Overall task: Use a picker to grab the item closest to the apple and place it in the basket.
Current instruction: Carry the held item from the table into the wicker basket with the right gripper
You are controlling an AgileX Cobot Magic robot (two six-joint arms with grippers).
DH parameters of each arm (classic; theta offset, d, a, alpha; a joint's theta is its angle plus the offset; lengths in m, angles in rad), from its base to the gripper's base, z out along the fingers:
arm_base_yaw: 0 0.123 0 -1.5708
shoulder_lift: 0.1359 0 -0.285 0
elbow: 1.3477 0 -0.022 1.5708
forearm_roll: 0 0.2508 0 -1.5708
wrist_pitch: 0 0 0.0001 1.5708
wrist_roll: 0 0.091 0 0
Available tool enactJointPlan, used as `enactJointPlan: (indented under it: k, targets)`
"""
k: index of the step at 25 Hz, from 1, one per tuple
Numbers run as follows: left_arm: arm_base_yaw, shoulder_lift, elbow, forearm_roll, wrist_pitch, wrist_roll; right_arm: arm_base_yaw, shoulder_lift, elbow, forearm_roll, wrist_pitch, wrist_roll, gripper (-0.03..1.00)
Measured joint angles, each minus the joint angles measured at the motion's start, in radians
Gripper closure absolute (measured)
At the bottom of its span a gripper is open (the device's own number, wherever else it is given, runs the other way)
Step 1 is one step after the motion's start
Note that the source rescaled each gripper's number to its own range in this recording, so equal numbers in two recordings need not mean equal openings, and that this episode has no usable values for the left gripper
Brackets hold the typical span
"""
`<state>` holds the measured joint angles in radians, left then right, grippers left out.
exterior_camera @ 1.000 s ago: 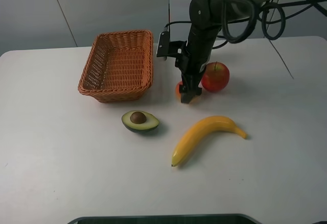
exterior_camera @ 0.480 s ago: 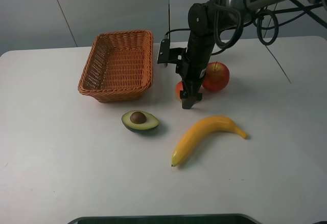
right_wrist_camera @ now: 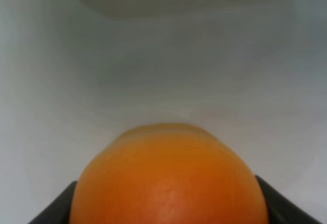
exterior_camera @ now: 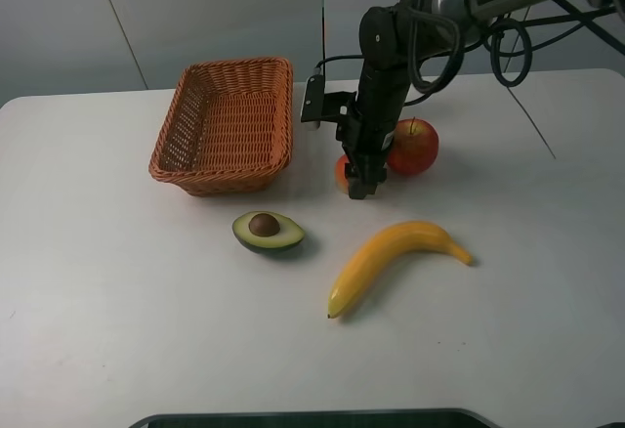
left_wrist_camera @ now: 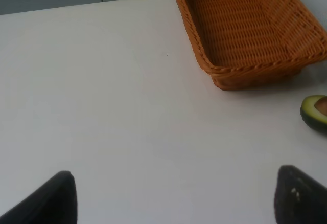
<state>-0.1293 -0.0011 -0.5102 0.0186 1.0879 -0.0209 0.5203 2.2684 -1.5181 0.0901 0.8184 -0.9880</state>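
Observation:
A small orange (exterior_camera: 341, 167) lies on the white table right beside the red apple (exterior_camera: 414, 147), on its left. My right gripper (exterior_camera: 358, 186) points down over the orange and is shut on it. In the right wrist view the orange (right_wrist_camera: 168, 178) fills the gap between the dark fingers (right_wrist_camera: 56, 208). The woven basket (exterior_camera: 234, 64) stands empty at the back left. My left gripper (left_wrist_camera: 173, 198) is open with nothing between its fingertips, hovering over bare table short of the basket (left_wrist_camera: 245, 70); it does not show in the exterior high view.
A halved avocado (exterior_camera: 268, 232) lies in front of the basket and also shows in the left wrist view (left_wrist_camera: 316, 112). A yellow banana (exterior_camera: 391, 257) lies in front of the apple. A black cable hangs from the right arm above the apple.
The right gripper dipped lower around the orange and has now closed on it. The orange and other fruit stay in place.

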Motion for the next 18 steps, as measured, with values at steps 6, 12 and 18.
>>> enactJointPlan:
  k: [6,12,18]
  targets:
    - [0.000,0.000,0.000,0.000,0.000,0.000,0.000,0.000,0.000,0.000,0.000,-0.004,0.97]
    - [0.000,0.000,0.000,0.000,0.000,0.000,0.000,0.000,0.000,0.000,0.003,-0.004,0.97]
    - [0.000,0.000,0.000,0.000,0.000,0.000,0.000,0.000,0.000,0.000,0.011,-0.004,0.97]
